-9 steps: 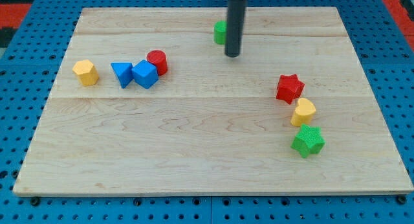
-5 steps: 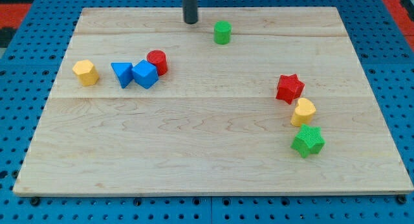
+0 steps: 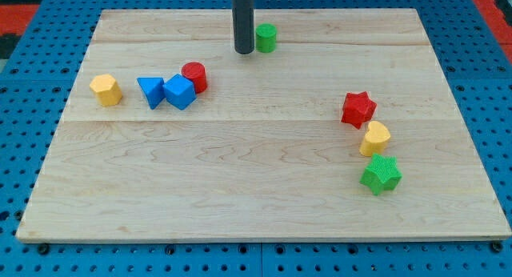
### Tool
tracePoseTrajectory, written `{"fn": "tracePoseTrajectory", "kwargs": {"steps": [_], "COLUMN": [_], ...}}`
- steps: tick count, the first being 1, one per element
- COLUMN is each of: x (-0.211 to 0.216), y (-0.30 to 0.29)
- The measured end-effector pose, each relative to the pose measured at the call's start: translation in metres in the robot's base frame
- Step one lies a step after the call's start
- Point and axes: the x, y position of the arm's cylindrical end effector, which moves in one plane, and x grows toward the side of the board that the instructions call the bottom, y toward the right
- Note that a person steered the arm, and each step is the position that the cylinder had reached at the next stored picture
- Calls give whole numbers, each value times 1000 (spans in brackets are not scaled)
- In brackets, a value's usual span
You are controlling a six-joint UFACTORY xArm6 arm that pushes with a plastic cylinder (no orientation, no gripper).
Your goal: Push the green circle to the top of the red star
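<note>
The green circle [image 3: 266,38] stands near the view's top, a little right of centre on the wooden board [image 3: 240,173]. My tip [image 3: 243,50] is just left of the green circle, close beside it; I cannot tell if it touches. The red star [image 3: 358,109] lies at the view's right, well below and right of the green circle.
A yellow block [image 3: 374,138] and a green star [image 3: 381,174] sit just below the red star. At the view's left stand a red cylinder [image 3: 194,75], a blue cube [image 3: 180,92], a blue triangle [image 3: 150,91] and a yellow hexagon [image 3: 106,90].
My tip went from right of the green circle up round its top to its left side. The green circle shifted slightly left and up.
</note>
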Motion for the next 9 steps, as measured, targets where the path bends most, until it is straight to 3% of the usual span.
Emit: {"fn": "tracePoseTrajectory", "kwargs": {"steps": [1, 2, 4, 6, 7, 9], "x": [-32, -54, 74, 75, 149, 123], "y": [-24, 18, 104, 43, 72, 140]}}
